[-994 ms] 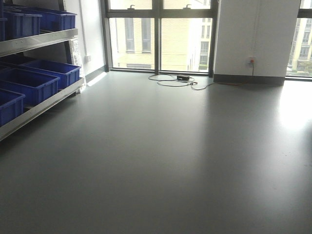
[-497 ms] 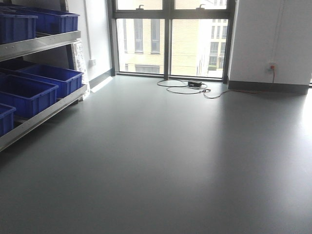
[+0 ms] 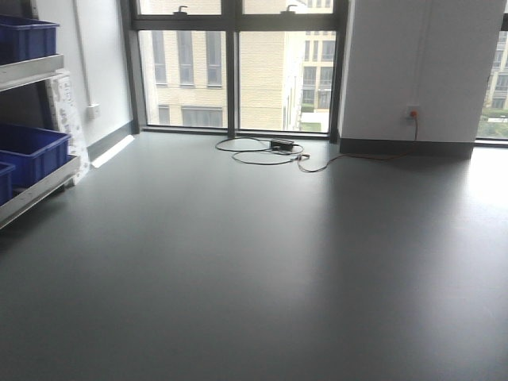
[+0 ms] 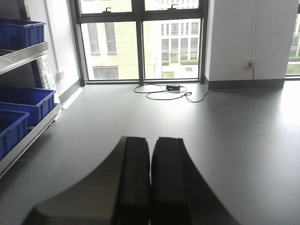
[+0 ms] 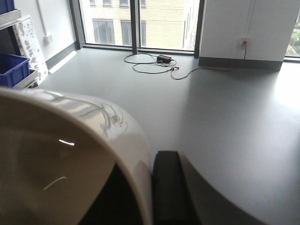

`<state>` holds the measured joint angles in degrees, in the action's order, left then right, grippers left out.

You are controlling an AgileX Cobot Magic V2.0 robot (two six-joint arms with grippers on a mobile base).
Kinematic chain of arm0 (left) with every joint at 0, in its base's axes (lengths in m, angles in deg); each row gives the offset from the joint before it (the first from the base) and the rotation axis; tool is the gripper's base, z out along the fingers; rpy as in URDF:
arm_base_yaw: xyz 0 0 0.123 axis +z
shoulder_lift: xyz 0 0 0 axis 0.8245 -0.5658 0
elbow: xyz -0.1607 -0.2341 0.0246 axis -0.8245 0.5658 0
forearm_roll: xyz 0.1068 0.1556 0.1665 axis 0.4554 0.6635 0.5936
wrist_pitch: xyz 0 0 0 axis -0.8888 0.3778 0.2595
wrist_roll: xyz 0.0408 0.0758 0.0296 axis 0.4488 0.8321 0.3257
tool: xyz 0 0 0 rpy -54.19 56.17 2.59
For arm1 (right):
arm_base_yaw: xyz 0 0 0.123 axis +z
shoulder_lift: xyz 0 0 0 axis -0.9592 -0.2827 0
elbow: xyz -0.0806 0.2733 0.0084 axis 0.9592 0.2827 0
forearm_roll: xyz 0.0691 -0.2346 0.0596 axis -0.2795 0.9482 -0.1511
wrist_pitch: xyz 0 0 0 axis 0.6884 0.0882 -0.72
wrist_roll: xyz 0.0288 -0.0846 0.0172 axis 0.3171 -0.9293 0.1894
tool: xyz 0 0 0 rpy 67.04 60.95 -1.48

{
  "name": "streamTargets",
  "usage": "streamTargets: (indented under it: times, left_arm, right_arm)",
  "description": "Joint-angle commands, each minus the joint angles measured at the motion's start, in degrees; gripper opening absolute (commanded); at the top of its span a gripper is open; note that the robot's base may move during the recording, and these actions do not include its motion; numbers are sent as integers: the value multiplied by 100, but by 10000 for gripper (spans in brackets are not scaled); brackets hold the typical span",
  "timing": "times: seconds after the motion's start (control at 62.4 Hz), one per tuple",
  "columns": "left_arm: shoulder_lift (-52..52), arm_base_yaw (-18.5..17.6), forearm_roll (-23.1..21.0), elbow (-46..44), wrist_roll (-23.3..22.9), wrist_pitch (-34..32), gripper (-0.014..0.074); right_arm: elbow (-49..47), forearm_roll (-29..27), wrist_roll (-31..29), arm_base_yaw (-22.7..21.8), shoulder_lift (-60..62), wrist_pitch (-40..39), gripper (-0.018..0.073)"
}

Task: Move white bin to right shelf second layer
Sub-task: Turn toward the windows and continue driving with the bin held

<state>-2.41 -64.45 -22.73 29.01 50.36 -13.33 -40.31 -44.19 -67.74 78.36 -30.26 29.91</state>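
Note:
The white bin (image 5: pixel 70 154), glossy and cream-coloured, fills the lower left of the right wrist view. My right gripper (image 5: pixel 149 165) is shut on its rim wall: one dark finger (image 5: pixel 168 183) presses the outside and the other is hidden inside the bin. In the left wrist view my left gripper (image 4: pixel 150 140) is shut with its two black pads together and nothing between them, hanging over bare floor. The right shelf second layer is out of view. Neither gripper nor the bin shows in the front view.
A steel rack (image 3: pixel 36 186) with blue crates (image 3: pixel 32 147) stands along the left wall, also seen as the rack (image 4: pixel 26 54) in the left wrist view. A coiled cable (image 3: pixel 262 149) lies by the windows. Grey floor (image 3: pixel 262 262) stretches ahead to the white wall (image 3: pixel 421 63).
The front view has swung to the right: the rack with blue crates slid toward the left edge and fewer crates show. The window and cable shifted left.

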Motion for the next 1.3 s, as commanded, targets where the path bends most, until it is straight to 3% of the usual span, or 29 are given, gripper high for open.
streamTargets:
  times: [0.0, 1.282]
  left_arm:
    - [80, -41, -31, 211, -20, -488, 85]
    - [80, -41, -31, 211, -20, -488, 85]
  right_arm:
    - [-169, -7, 5, -27, -39, -672, 56]
    - [-169, -7, 5, -27, -75, -669, 56]
